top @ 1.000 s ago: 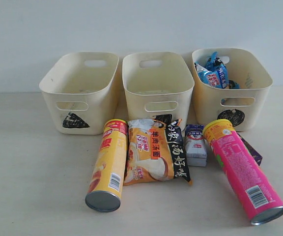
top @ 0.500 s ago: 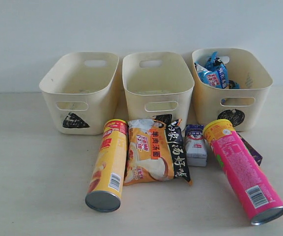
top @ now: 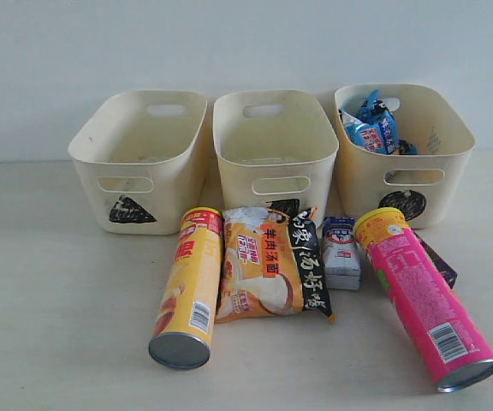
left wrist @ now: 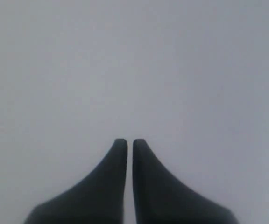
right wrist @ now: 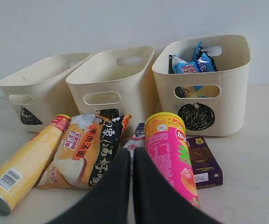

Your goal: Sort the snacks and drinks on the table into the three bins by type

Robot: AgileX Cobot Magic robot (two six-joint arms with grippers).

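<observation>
On the table (top: 58, 300) lie a yellow chip can (top: 188, 287), an orange-black noodle packet (top: 264, 265), a white-blue carton (top: 341, 251), a pink chip can (top: 422, 295) and a purple carton (top: 437, 261). Behind them stand three cream bins: triangle (top: 165, 184), square (top: 238, 184) and circle (top: 366, 184). A blue noodle packet (top: 373, 127) sits in the circle bin. My right gripper (right wrist: 127, 151) is shut and empty, well above the table, back from the things and facing them. My left gripper (left wrist: 126, 142) is shut and faces only a blank pale surface.
The triangle and square bins look empty inside. A plain pale wall (top: 246, 43) runs behind the bins. Neither arm shows in the exterior view.
</observation>
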